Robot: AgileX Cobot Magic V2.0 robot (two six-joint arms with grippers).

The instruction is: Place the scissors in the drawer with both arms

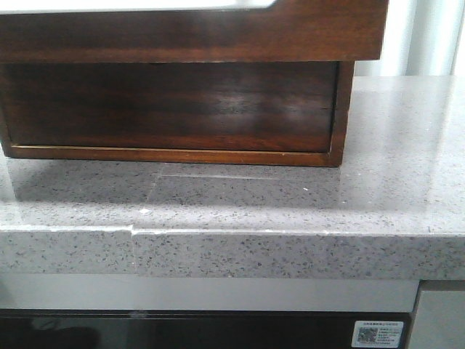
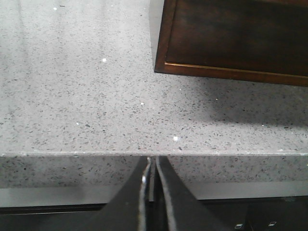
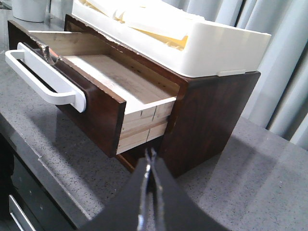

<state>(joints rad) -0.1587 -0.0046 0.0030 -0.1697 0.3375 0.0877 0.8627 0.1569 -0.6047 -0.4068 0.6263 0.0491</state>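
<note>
One sticker point(image 1: 377, 333) — print unreadable

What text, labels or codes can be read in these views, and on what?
None can be read.
White sticker on the dark panel below the countertop, front view: QR-like code and small print, too blurred to read.
Wooden box, drawer, white tray: no text.

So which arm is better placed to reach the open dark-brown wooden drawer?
Probably right: the right gripper, shut, sits close by the drawer's exposed side. The left gripper, also shut, is off the grey speckled counter's edge.
</note>
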